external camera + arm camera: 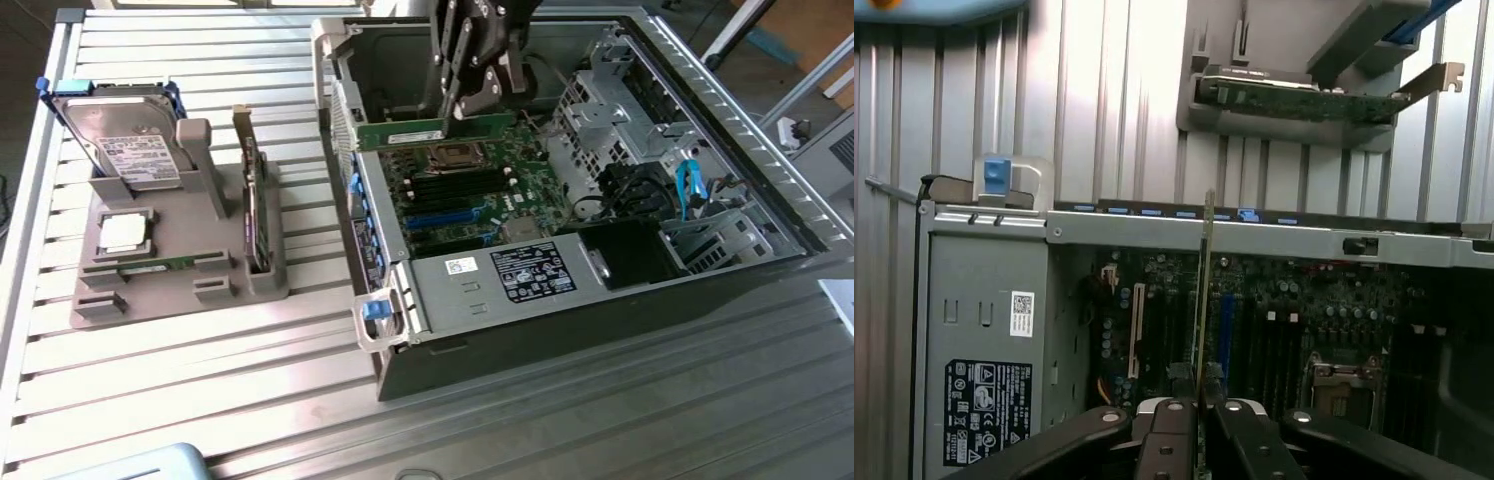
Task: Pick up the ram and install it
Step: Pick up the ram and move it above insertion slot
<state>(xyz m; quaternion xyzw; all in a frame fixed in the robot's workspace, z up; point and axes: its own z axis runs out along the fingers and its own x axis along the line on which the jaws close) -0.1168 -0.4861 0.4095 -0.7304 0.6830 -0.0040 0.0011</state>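
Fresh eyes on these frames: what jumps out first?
The open computer case on the exterior view's right draws the eye, with the gripper holding the ram just above the green motherboard inside. At the exterior view's left, a grey holder carries a hard drive and an upright expansion card.

A ribbed grey metal table [601, 400] spans the scene, brightly lit.

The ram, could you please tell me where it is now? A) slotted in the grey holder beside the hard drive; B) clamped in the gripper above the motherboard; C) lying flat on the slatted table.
B: the ram is clamped in the gripper, hanging over the motherboard.
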